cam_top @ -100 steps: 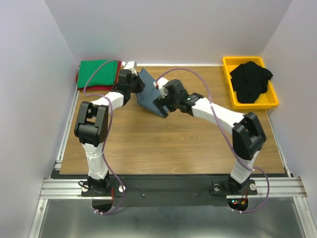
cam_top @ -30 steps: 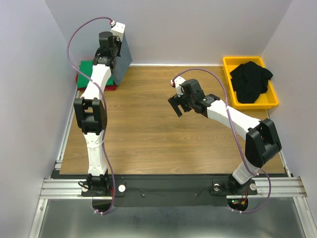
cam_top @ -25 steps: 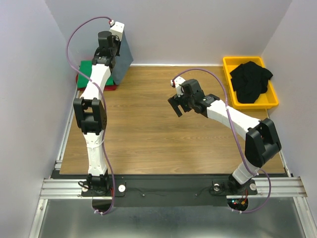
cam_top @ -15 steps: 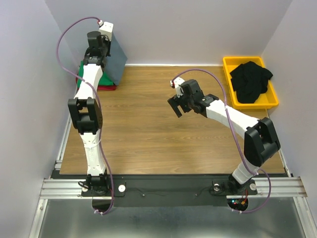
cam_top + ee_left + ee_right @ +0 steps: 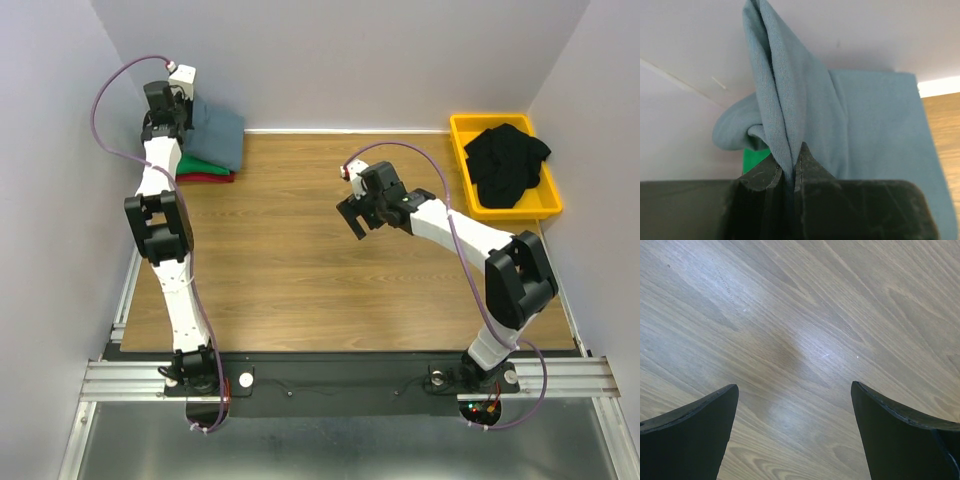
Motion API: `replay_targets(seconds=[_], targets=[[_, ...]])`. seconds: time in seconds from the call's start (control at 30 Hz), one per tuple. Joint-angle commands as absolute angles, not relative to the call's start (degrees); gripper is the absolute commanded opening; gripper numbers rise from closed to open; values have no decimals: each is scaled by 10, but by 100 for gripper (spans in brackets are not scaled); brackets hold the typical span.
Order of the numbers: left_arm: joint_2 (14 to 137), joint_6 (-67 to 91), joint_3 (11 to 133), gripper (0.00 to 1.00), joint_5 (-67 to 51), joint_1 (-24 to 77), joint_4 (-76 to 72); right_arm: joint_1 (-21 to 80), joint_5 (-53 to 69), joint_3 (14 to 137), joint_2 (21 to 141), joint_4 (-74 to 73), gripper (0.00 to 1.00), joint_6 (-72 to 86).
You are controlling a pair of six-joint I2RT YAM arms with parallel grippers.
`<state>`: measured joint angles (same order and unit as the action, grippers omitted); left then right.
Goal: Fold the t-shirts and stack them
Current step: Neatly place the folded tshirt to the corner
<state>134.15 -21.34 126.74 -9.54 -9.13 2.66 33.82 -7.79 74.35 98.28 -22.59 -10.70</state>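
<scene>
Lab cell, white enclosure walls [image 5: 400, 60], aluminium rail [image 5: 120, 378]

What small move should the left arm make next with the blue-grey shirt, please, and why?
Probably lower slightly and open the left pincer: it pinches a fold of the blue-grey shirt, which drapes over the green shirt, so releasing should lay it on top.

The slate blue-grey t-shirt [image 5: 865, 130] hides nearly all of the green t-shirt [image 5: 754, 159], leaving one small patch in the left wrist view, the red t-shirt [image 5: 206, 179] shows only as a thin strip, and the black t-shirts [image 5: 508, 163] heaped in the yellow bin [image 5: 460, 150] are too bunched to count.
</scene>
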Motion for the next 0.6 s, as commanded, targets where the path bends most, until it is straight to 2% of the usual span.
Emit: replay_targets(seconds=[0.0,0.07,0.17,0.2,0.23,0.27,0.43,0.57], targets=[[1352,-223,1318,7,-144,-117,-13,338,-73,780,989,-229,100,-105],[1365,-219,1327,9,-156,-134,-12,339,-73,785,994,-232,100,-106],[1387,-217,1344,18,-163,-148,-6,338,-71,791,1000,-236,100,-105],[1393,-216,1347,24,-164,-157,-5,338,-69,792,1002,-237,100,-105],[1394,-214,1347,37,-162,-161,-6,338,-68,795,1004,-238,100,-105],[1395,-212,1348,43,-159,-163,-5,338,-68,796,1005,-239,100,-105],[1375,-222,1350,50,-149,-182,-1,338,-63,801,1006,-243,100,-103],[1343,-257,1333,52,-106,-183,-1,338,-62,798,999,-243,100,-102]])
